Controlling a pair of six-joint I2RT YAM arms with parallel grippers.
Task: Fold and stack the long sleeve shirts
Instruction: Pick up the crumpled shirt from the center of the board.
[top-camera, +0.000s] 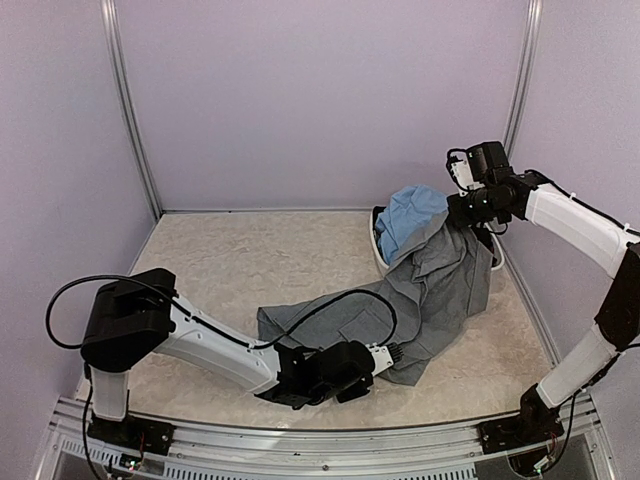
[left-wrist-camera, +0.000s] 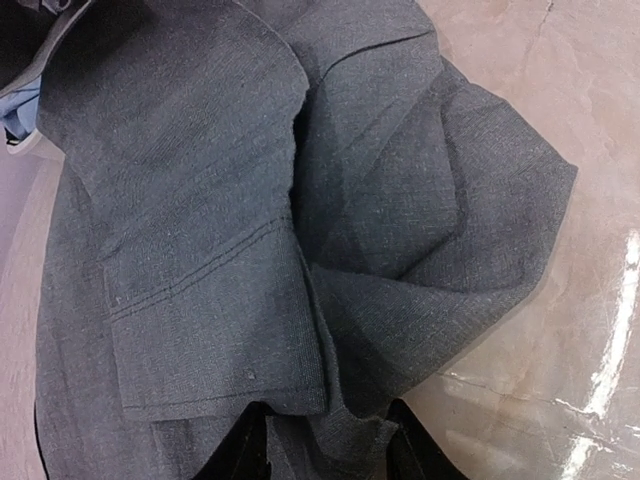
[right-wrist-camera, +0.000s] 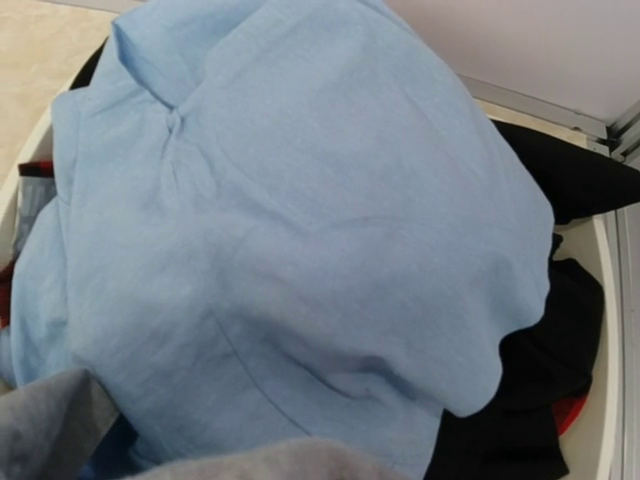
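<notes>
Neither shirt is folded: the grey shirt (top-camera: 425, 295) spills crumpled from the basin (top-camera: 379, 248) at far right onto the table (top-camera: 250, 260), its near edge between the fingers of the left gripper (top-camera: 392, 355), hold uncertain, while the blue shirt (top-camera: 410, 215) sits heaped in the basin under the right gripper (top-camera: 468, 212), fingers unseen.

Basin (top-camera: 378, 247) sits far right on the table (top-camera: 220, 260). Bundled shirt (top-camera: 410, 215) lies on top of the pile in it. Second shirt (top-camera: 430, 290) hangs over the basin's front and runs leftward across the table toward the near edge.
</notes>
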